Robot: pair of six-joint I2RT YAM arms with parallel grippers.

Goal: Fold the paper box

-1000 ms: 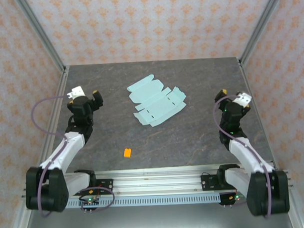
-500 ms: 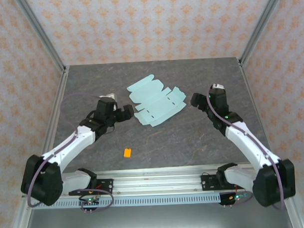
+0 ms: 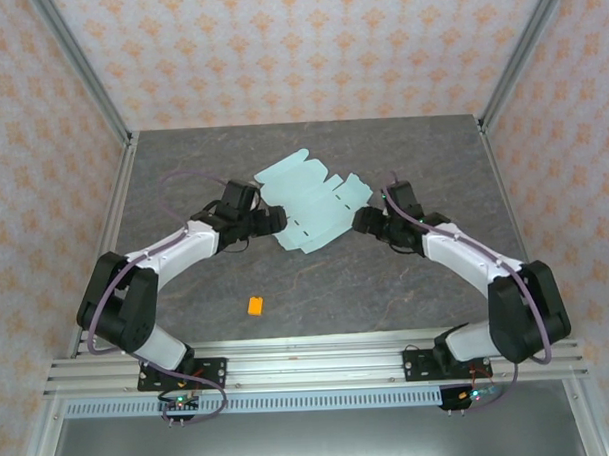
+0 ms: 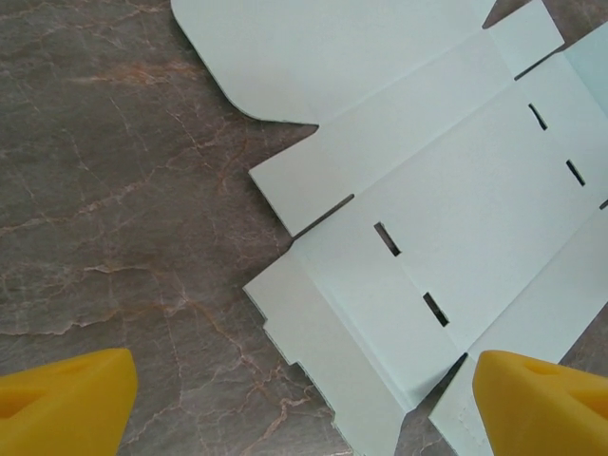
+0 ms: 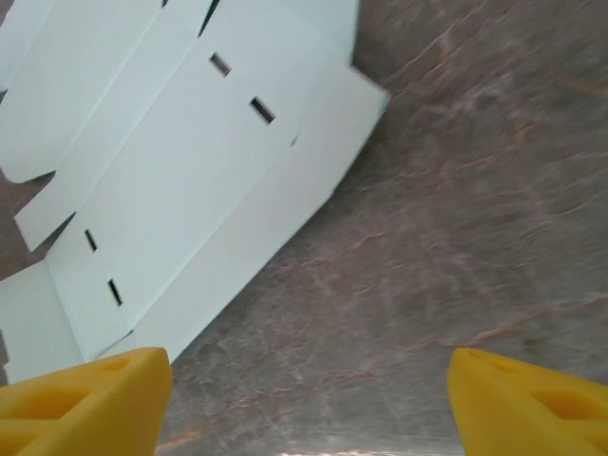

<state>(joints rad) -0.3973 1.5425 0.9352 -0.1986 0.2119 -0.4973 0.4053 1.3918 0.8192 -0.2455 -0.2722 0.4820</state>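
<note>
The paper box [image 3: 314, 208] lies as a flat die-cut sheet on the dark surface [image 3: 412, 154], around the middle and a little toward 12 o'clock from the arm bases. No panel is raised, so the folding looks not yet begun. Seen from above, its long slotted body runs from about 8 o'clock to 2 o'clock, and the rounded lid flap spreads off toward 10 o'clock.

The left pincer [image 3: 276, 221] sits at the 8 o'clock end of that axis, so the sheet lies to its 2 o'clock. Its wrist camera shows the yellow fingertips [image 4: 66, 399] wide apart with nothing between them. One tip hangs over bare stone and the other over the sheet's corner flaps.

The right pincer [image 3: 361, 222] sits just beside the 4 o'clock edge, near the 2 o'clock end, and the sheet lies to its 10 o'clock. Its fingertips [image 5: 85, 399] are likewise spread and hold nothing. One is over the sheet's corner and one over bare surface.

Both pincers are about equally near, flanking the sheet from opposite sides. I judge that the coming move turns on each one meeting an edge of thin card lying flush on the surface, and getting under that edge could be tricky. A small orange block [image 3: 254, 306] rests well apart at 7 o'clock.
</note>
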